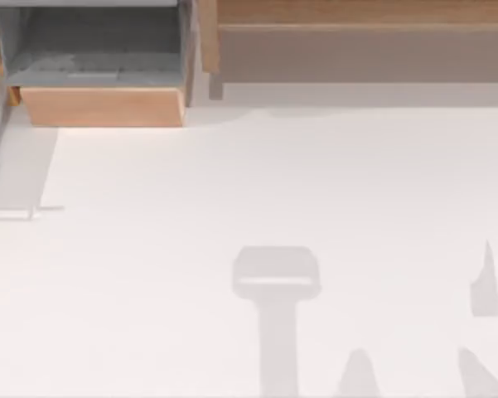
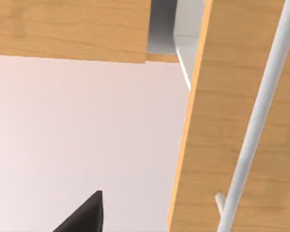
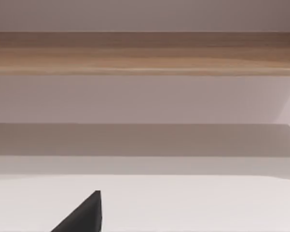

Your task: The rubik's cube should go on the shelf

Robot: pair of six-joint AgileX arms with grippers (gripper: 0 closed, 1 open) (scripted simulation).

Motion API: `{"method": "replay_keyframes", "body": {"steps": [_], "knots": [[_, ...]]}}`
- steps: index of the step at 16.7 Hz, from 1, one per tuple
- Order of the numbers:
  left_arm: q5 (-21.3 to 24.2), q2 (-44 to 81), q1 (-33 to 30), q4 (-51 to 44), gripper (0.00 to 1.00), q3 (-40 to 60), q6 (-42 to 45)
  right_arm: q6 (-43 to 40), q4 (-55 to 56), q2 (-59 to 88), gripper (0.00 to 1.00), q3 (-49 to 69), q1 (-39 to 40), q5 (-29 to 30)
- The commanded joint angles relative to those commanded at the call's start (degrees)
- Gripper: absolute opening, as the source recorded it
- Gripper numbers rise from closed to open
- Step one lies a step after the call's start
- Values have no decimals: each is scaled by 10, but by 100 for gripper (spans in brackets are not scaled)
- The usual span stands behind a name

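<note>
Light-brown wood of the shelf (image 1: 356,12) runs along the upper right of the top frame, its long axis left to right and its duller front face below the ledge. The grey-lined box compartment (image 1: 103,106) with a wood front sits in the upper left, just beside the shelf's end. Where the rubik's cube lies I cannot tell, so its direction from either gripper stays unjudged. The white table (image 1: 232,182) is bare across the middle, with only arm shadows low in the frame, centre and right. In the left wrist view the left gripper (image 2: 84,215) is a dark tip at the bottom edge, facing wood panels and a white rod (image 2: 260,111). In the right wrist view the right gripper (image 3: 82,215) is the same dark tip, looking squarely at the shelf ledge (image 3: 145,53) across the upper frame. How far either gripper is open, or whether it holds anything, cannot be told. By my judgement the right arm is better lined up with the shelf. There is wide open room in front of it, and the box corner is the edge to avoid.
</note>
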Motion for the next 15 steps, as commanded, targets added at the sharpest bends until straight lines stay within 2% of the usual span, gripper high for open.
{"method": "replay_keyframes", "body": {"steps": [3,7,15], "knots": [[-41,2,30,-130,100,97,-29,0,0,0,100,0,0,0],[-98,15,41,-357,100,270,-83,0,0,0,100,0,0,0],[-202,87,-29,-898,100,681,-224,0,0,0,100,0,0,0]]}}
